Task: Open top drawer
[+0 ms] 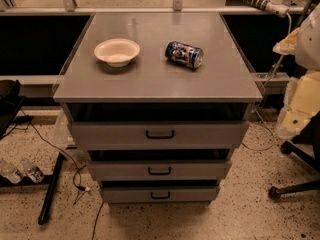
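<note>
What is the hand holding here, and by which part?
Nothing: the hand is open. Nothing touches the top drawer, its black handle, the bowl or the can.

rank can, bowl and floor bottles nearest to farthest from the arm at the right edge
The gripper is partly in view, at the right edge.
1. can, right side of the cabinet top
2. bowl, left side of it
3. bottles, on the floor, far left
</note>
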### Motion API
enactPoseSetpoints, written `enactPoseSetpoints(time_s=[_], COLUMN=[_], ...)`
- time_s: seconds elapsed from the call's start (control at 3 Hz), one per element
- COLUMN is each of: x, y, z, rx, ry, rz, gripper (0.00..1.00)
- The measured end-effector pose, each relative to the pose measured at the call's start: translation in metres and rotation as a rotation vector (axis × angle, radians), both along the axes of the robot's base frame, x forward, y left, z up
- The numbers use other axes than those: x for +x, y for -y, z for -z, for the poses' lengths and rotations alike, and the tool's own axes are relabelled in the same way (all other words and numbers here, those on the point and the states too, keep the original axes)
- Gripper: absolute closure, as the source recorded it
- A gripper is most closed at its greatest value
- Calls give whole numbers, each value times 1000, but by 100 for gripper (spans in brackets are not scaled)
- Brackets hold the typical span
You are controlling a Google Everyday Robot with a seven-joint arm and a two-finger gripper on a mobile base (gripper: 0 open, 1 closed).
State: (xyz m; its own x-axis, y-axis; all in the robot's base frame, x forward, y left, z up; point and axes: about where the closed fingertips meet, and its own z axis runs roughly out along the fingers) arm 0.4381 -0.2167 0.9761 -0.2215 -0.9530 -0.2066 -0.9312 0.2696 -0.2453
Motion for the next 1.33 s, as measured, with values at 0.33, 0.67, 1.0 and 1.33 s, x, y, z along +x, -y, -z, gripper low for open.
enactPoseSetpoints(time_s=[0.33,0.67,1.0,1.33], x=[0,0,2,7], y=[0,-8,-19,-30], z=[0,17,45,75], rx=[0,18,88,169], ry=[0,-14,-11,46], rz=[0,-22,-77,-152], gripper=[0,0,0,0])
